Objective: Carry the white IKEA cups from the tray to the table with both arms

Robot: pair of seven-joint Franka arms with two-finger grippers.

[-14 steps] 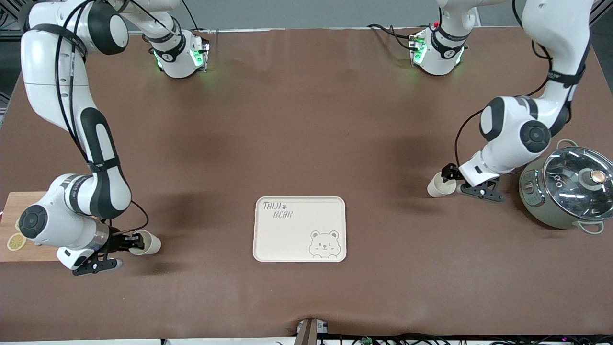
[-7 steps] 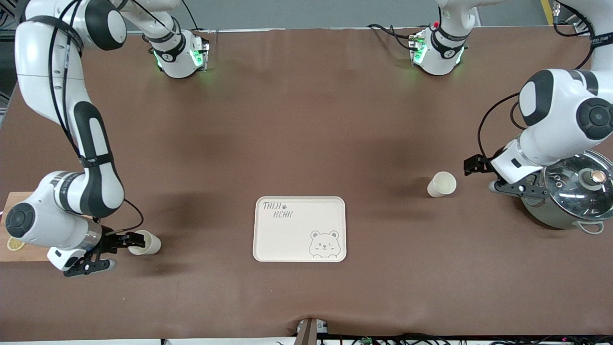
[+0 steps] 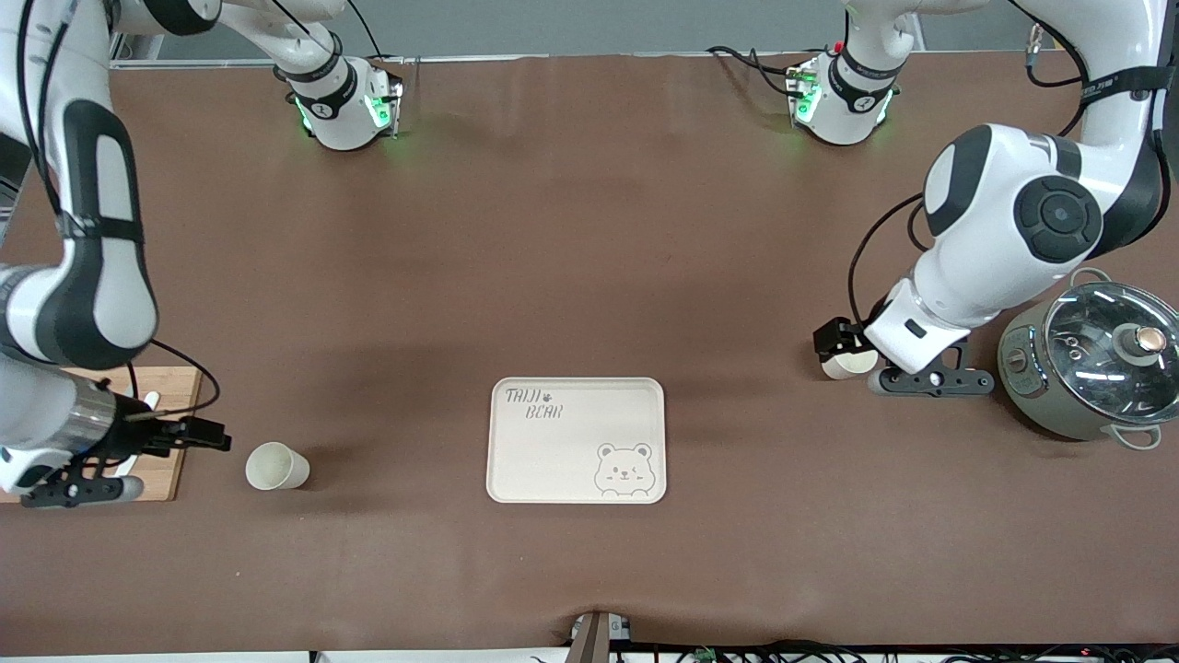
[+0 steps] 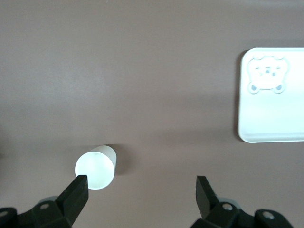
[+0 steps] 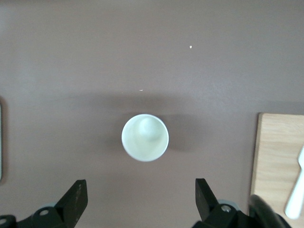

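Observation:
One white cup (image 3: 275, 466) stands upright on the brown table near the right arm's end; it also shows in the right wrist view (image 5: 145, 137). My right gripper (image 3: 180, 460) is open and empty, apart from that cup, over the edge of a wooden board. The other white cup (image 3: 843, 366) stands near the left arm's end, partly hidden by my left gripper (image 3: 864, 362). In the left wrist view that cup (image 4: 95, 170) lies beside one finger (image 4: 76, 192), not between the two. The left gripper (image 4: 141, 192) is open and empty above it.
A cream tray with a bear drawing (image 3: 516, 460) lies midway between the cups; its corner shows in the left wrist view (image 4: 247, 133). A pot with a glass lid (image 3: 1087, 368) stands beside the left gripper. The wooden board (image 3: 170, 405) carries a white knife (image 5: 295, 192).
The right gripper let go of its cup and drew back over the board. The left gripper left its cup, swung toward the pot, then came back over the cup. Both cups stayed put.

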